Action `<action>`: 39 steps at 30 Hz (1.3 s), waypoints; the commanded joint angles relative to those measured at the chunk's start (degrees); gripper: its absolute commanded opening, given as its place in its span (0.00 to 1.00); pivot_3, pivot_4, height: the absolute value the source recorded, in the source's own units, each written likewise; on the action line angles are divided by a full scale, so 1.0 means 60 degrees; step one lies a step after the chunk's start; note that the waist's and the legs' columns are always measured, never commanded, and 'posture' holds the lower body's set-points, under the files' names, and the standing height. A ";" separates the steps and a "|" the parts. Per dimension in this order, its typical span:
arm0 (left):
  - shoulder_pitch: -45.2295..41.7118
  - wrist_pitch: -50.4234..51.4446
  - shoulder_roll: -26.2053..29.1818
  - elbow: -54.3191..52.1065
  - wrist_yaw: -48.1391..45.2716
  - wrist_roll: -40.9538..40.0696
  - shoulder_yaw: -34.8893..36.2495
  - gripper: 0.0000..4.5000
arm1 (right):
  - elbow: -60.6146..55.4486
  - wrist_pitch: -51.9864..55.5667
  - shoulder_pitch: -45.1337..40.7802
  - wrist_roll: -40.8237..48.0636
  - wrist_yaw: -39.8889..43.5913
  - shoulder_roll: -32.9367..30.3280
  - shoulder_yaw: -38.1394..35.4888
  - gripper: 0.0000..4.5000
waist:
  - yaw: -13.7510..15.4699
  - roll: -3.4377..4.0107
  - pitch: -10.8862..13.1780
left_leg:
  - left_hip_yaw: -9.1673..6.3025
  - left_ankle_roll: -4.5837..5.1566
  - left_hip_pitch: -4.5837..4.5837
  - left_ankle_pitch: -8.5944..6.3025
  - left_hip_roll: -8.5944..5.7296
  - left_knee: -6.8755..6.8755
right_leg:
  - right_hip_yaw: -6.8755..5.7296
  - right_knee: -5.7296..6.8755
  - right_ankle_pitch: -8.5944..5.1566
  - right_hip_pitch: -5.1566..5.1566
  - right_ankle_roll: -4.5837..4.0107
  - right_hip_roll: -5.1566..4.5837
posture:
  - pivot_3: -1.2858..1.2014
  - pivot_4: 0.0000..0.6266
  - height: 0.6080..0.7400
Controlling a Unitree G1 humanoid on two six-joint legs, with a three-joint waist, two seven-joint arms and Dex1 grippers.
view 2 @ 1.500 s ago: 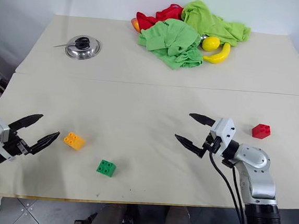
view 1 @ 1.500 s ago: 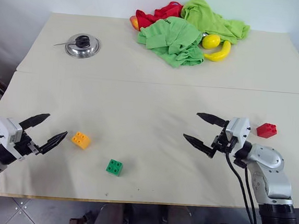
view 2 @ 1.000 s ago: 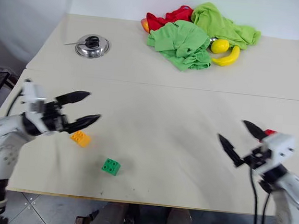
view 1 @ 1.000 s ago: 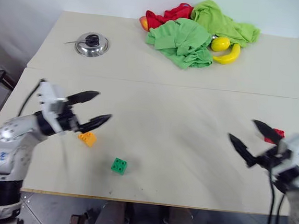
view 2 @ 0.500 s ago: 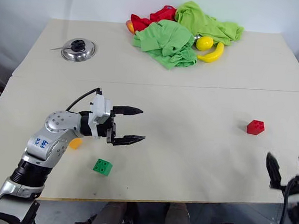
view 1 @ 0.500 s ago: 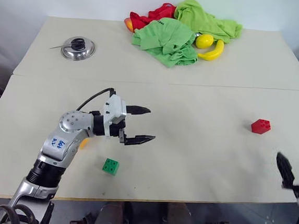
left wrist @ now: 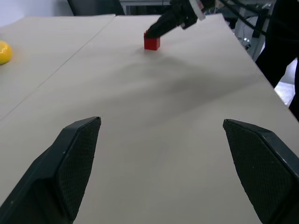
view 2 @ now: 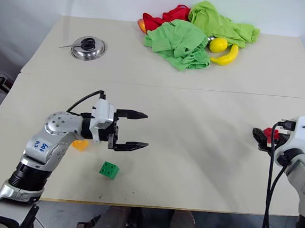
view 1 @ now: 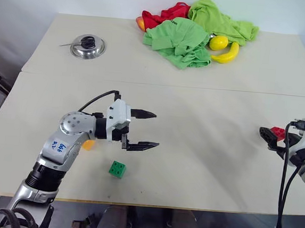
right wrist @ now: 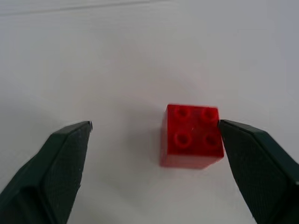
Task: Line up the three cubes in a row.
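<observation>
The green cube point(view 1: 117, 168) lies near the table's front edge. The orange-yellow cube point(view 1: 88, 144) sits to its left, half hidden behind my left arm. My left gripper point(view 1: 155, 130) hangs open and level over bare table, pointing right, above and to the right of the green cube. The red cube point(right wrist: 191, 135) rests studs up at the right side of the table. My right gripper point(right wrist: 154, 125) is open around it, one fingertip point(right wrist: 224, 127) very close to its side. In the left wrist view the red cube point(left wrist: 152, 43) shows far off with the right gripper point(left wrist: 174, 18) at it.
At the back of the table point(view 1: 201, 166) lie a steel lid point(view 1: 87, 46), green cloths point(view 1: 183, 39), a red cloth point(view 1: 164, 13), a lemon point(view 1: 218, 42) and a banana point(view 1: 225, 53). A seam point(view 1: 224, 90) runs across between two tabletops.
My right gripper has come up from beyond the table's front right edge to straddle the red cube. The left gripper swung right past the orange-yellow cube earlier and now holds still.
</observation>
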 commanded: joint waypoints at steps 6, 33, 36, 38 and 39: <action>0.0237 -0.0144 0.0139 -0.0499 0.0122 0.0002 0.0299 1.00 | 0.0318 0.0022 -0.0277 -0.0596 0.0116 0.0185 0.0109 0.73 | -0.0027 -0.0001 0.0001 | 0.0003 -0.0001 0.0002 0.0000 0.0008 0.0001 | 0.0000 -0.0001 0.0002 0.0001 0.0004 0.0007 | 0.52 0.24 1.00; 0.0248 -0.0476 0.0082 -0.0250 0.0135 0.0055 0.0317 1.00 | 0.0502 -0.1072 -0.0525 -0.1654 0.1229 -0.0278 -0.0097 0.96 | -0.0023 -0.0004 -0.0001 | 0.0016 -0.0003 0.0006 0.0000 0.0019 0.0002 | 0.0005 -0.0012 0.0004 0.0006 0.0008 0.0017 | 0.52 0.24 1.00; 0.0262 -0.0476 0.0078 -0.0258 0.0161 0.0058 0.0328 1.00 | 0.0452 -0.1248 -0.0622 -0.1657 0.1260 -0.0311 -0.0384 0.99 | -0.0028 -0.0004 -0.0001 | 0.0016 -0.0003 0.0006 0.0000 0.0018 0.0001 | 0.0004 -0.0014 0.0004 0.0006 0.0008 0.0016 | 0.52 0.24 1.00; 0.0276 -0.0474 0.0071 -0.0270 0.0179 0.0056 0.0330 1.00 | 0.0485 -0.1163 -0.0638 -0.1687 0.1236 -0.0372 -0.0455 0.99 | -0.0027 -0.0004 -0.0001 | 0.0015 -0.0003 0.0006 0.0000 0.0019 -0.0001 | 0.0003 -0.0014 0.0004 0.0005 0.0009 0.0017 | 0.52 0.24 1.00; 0.0279 -0.0477 0.0060 -0.0274 0.0193 0.0061 0.0323 1.00 | 0.0535 -0.1067 -0.0645 -0.1701 0.1195 -0.0393 -0.0474 0.99 | -0.0027 -0.0004 -0.0001 | 0.0015 -0.0003 0.0006 0.0000 0.0019 -0.0001 | 0.0003 -0.0014 0.0004 0.0005 0.0009 0.0017 | 0.52 0.24 1.00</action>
